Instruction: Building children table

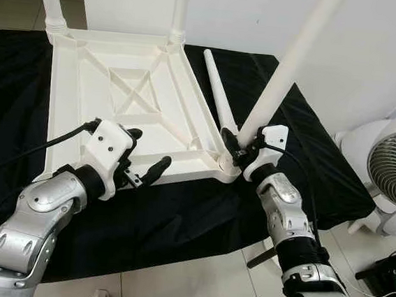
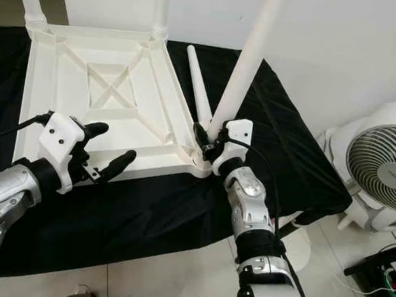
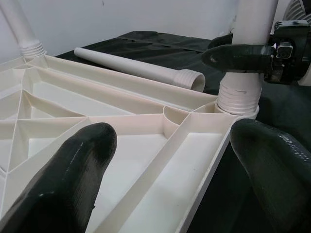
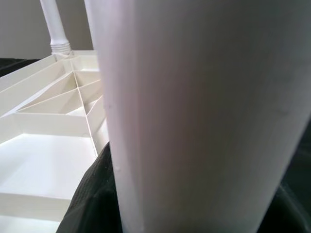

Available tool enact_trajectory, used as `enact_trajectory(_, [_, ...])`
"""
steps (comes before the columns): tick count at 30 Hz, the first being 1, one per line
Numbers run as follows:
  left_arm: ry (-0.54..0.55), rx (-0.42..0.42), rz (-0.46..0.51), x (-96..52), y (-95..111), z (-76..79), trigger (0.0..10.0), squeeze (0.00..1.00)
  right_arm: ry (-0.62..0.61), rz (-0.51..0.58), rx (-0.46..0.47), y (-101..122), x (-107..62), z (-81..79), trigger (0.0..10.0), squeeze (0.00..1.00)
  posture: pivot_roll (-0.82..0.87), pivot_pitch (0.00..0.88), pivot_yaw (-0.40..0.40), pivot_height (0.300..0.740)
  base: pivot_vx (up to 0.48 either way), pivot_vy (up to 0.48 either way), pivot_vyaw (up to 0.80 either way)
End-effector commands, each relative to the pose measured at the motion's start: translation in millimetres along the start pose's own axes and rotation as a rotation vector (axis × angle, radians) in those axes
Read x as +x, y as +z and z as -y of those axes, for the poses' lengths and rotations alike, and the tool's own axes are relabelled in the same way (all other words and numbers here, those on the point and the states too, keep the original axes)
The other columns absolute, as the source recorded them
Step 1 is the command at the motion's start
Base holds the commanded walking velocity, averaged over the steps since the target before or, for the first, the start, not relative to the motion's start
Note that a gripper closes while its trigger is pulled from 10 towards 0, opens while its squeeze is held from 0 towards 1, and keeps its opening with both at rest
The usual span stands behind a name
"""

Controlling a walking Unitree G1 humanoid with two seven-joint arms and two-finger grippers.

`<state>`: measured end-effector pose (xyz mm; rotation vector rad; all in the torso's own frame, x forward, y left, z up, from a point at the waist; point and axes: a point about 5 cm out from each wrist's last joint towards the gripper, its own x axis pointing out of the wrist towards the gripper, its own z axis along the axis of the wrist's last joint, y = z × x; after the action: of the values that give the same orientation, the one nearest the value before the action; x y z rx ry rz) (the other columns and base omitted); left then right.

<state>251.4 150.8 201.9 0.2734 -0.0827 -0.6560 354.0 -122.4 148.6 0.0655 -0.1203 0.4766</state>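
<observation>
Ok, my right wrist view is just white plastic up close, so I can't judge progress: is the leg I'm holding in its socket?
Observer: The held leg has its base in the near right corner socket of the upturned tabletop, with threads showing above it.
Operator: Where's my grip?
Observer: The right gripper clamps it low, just above the socket.
Operator: Any legs left?
Observer: One loose leg lies on the black cloth beside the tabletop.
Operator: And the left gripper?
Observer: The left gripper is open, over the tabletop's near edge.
</observation>
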Motion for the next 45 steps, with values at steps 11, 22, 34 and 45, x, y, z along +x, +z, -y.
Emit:
enact_trajectory(11, [0.014,0.008,0.011,-0.3,3.4,0.5,10.0,0.00,-0.052,-0.313,0.143,-55.3,-21.7,10.7,10.0,0.00,0.15,0.095,-0.091,0.740,0.000,0.000,0.00])
enact_trajectory(22, [0.019,0.005,0.012,-1.5,3.6,0.6,10.0,0.00,-0.049,-0.153,0.000,-52.6,-35.3,3.6,10.0,0.00,0.15,0.108,-0.092,0.740,0.000,0.000,0.00])
enact_trajectory(34, [0.017,0.006,0.007,-2.0,3.8,-0.6,10.0,0.00,-0.038,-0.099,-0.027,-54.7,-44.1,-2.2,10.0,0.00,0.15,0.117,-0.081,0.740,0.000,0.000,0.00])
enact_trajectory(45, [0.016,0.005,0.004,-3.1,4.2,-0.4,10.0,0.00,-0.028,-0.127,-0.056,-61.4,-48.4,-8.2,10.0,0.00,0.15,0.121,-0.084,0.740,0.000,0.000,0.00])
